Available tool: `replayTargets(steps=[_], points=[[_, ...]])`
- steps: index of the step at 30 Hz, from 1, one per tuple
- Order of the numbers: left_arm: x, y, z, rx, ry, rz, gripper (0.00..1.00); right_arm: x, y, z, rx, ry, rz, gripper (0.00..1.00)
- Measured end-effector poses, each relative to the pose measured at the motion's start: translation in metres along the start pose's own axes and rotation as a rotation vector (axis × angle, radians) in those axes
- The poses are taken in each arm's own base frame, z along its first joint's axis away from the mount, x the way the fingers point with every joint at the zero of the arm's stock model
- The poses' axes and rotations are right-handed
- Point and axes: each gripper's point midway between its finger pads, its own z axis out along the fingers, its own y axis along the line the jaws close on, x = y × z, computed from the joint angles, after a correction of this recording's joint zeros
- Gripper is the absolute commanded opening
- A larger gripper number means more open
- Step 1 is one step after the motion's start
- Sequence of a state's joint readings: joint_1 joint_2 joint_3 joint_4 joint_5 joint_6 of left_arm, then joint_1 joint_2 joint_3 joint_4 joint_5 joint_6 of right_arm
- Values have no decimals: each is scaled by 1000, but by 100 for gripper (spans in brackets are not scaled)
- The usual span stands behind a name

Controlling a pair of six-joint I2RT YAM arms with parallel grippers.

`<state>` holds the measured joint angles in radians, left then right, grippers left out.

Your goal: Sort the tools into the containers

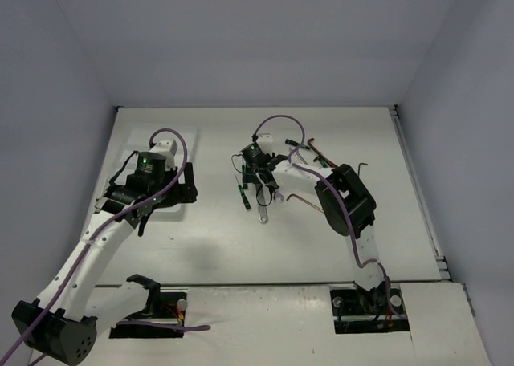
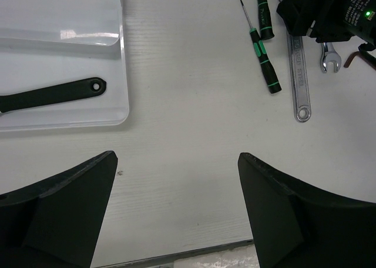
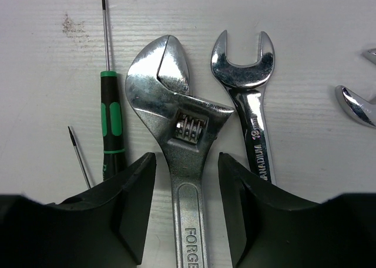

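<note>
Both hands gape: left hand empty, right hand astride the adjustable wrench stamped "FORGE"

White table, faint ribbed grain in wrist views. Plain grey walls on 3 sides: back wall, left wall, right wall. Thin rail along table's right edge. Seam across near side; below it a white board w/ 2 dark cut-outs. Brownish smudge on table, top left of right wrist view. Tiny dark speck on table in left wrist view.
</note>
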<state>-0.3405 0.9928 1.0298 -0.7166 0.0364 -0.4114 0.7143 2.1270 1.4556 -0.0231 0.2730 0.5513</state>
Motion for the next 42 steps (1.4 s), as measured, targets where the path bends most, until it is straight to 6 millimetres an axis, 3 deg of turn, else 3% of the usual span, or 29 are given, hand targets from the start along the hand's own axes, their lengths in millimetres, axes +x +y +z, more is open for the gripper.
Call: replayTargets(steps=[3, 7, 12, 18, 27, 42], points=[[0, 0, 0, -1, 2, 0, 82, 0, -1, 1, 9, -3, 3, 36], [2, 0, 5, -5, 15, -2, 82, 0, -1, 3, 12, -2, 2, 1], [7, -4, 26, -1, 79, -12, 82, -1, 3, 2, -9, -1, -8, 0], [10, -28, 67, 70, 173, -63, 82, -2, 0, -1, -25, -2, -109, 0], [-22, -67, 115, 188, 168, -185, 82, 12, -11, -17, -68, 29, -252, 0], [-32, -100, 172, 292, 216, -316, 82, 30, -13, -33, -158, 31, -285, 0]])
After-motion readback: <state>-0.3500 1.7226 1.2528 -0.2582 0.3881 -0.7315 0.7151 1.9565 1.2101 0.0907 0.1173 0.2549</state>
